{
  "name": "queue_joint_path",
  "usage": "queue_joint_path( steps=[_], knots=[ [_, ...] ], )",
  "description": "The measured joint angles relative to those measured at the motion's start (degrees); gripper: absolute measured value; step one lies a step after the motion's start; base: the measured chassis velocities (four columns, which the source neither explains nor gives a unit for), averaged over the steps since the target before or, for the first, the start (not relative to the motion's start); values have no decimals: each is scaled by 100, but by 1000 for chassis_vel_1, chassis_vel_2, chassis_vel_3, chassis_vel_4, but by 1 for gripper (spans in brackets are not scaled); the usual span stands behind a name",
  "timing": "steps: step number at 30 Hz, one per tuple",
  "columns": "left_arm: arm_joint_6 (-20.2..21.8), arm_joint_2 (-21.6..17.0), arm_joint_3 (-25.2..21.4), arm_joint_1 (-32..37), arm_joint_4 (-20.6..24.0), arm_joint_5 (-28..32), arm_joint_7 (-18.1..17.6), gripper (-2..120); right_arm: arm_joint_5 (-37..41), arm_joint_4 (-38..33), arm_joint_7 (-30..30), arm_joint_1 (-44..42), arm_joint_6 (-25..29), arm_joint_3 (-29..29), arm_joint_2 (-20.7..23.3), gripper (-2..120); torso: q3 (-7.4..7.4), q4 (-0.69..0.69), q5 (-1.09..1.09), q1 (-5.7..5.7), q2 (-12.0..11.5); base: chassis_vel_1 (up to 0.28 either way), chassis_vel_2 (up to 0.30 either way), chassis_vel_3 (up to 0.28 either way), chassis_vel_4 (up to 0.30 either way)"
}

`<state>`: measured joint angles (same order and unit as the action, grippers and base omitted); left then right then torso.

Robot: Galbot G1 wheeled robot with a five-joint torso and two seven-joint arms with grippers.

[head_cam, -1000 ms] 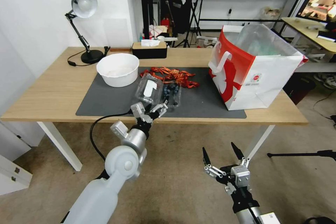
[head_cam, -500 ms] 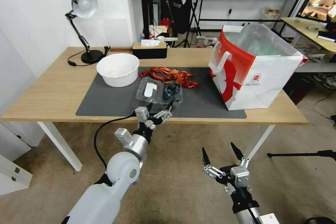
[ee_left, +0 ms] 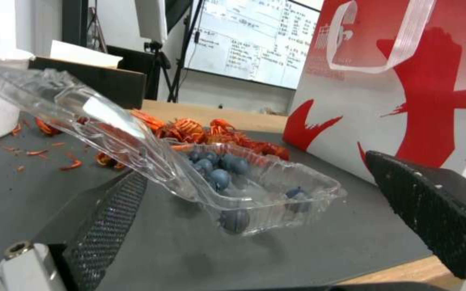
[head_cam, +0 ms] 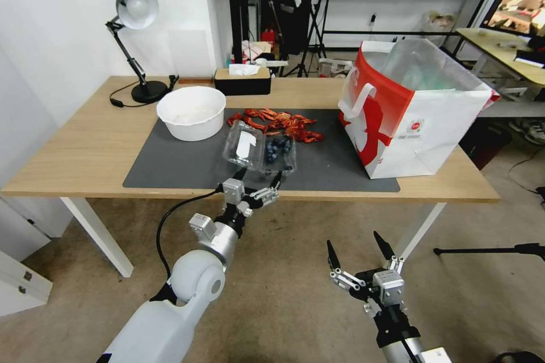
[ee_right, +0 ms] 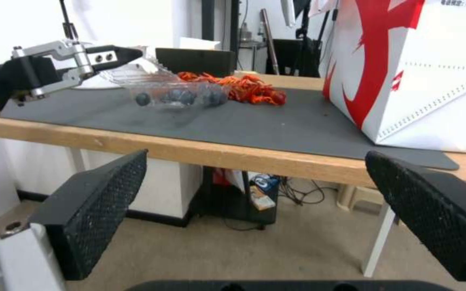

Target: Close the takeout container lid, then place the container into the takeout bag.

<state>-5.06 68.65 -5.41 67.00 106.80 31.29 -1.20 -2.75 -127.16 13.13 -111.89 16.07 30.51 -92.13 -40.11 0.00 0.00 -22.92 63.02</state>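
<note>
A light wooden table is seen carrying a dark grey mat, taken here as the landmark for everything else. At the mat's right end stands the takeout bag, a boxy red-and-white paper bag with white strap handles and a crinkled clear liner rising from its open mouth. On the mat's far left corner sits a round white bowl, and along its far edge a heap of red-orange crayfish shells is scattered. Near the middle of the mat, toward its front edge, the takeout container is shown: a small clamshell of thin clear plastic with rounded corners, dark blueberries resting in its tray. Its lid, marked with a white oval sticker, is not yet shut and is held tilted up on its hinge at the side nearer the bowl. The left gripper is poised at the mat's front edge, just short of the container, its black textured fingers spread wide and grasping nothing. The right gripper is parked low, off the mat and below the table's front edge, likewise spread and empty. The lid-closing step is judged to be in hand; the next move would call for the springy lid to be swung over and pressed down onto the tray until it catches, without the light container being pushed across the mat
</note>
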Motion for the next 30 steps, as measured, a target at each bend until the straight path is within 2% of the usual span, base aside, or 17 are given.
queue_joint_path(
  steps=[9,21,30],
  knots=[
    [-104,-27,-31,-40,-95,-161,63,100,-19,0,5,-14,21,-3,0,100,0,0,0,0,0,0,0,0,0],
    [-407,-70,-153,-93,-252,-770,351,100,-31,-1,12,-14,24,6,0,100,0,0,0,0,0,0,0,0,0],
    [-456,-104,-155,-143,-239,-679,412,100,-42,20,14,-10,30,7,0,100,0,0,0,0,0,0,0,0,0]
  ],
)
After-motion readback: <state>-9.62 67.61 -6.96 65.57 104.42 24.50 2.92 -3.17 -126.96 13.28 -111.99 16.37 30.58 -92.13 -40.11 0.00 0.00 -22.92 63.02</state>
